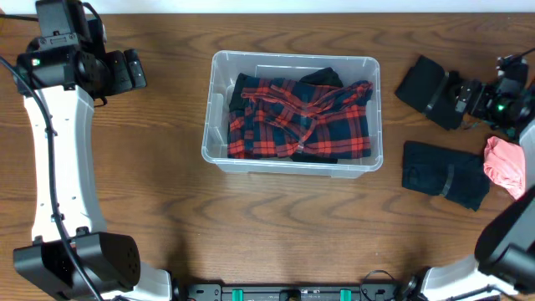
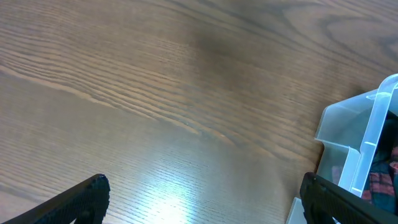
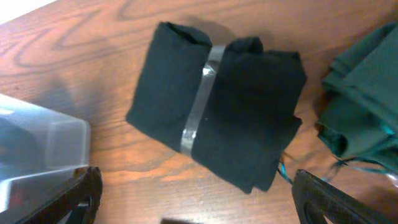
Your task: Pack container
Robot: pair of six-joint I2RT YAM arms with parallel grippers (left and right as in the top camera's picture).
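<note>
The clear plastic container (image 1: 219, 159) stands mid-table and holds a red-and-black plaid shirt (image 1: 292, 117) over a black garment (image 1: 322, 78). My left gripper (image 1: 134, 71) is open and empty at the far left; in its wrist view (image 2: 205, 202) only bare wood lies between the fingers, with the container's corner (image 2: 373, 137) at the right. My right gripper (image 1: 456, 96) is open and empty above the table; its fingers (image 3: 196, 199) are just short of a folded black garment with a grey band (image 3: 217, 106), which also shows in the overhead view (image 1: 422, 82). The container's corner (image 3: 43, 143) shows at the left.
A dark folded garment with a pale band (image 1: 443, 176) and a pink cloth (image 1: 504, 163) lie at the right. A dark green cloth (image 3: 360, 106) lies right of the black garment. The table's far edge runs close behind both arms.
</note>
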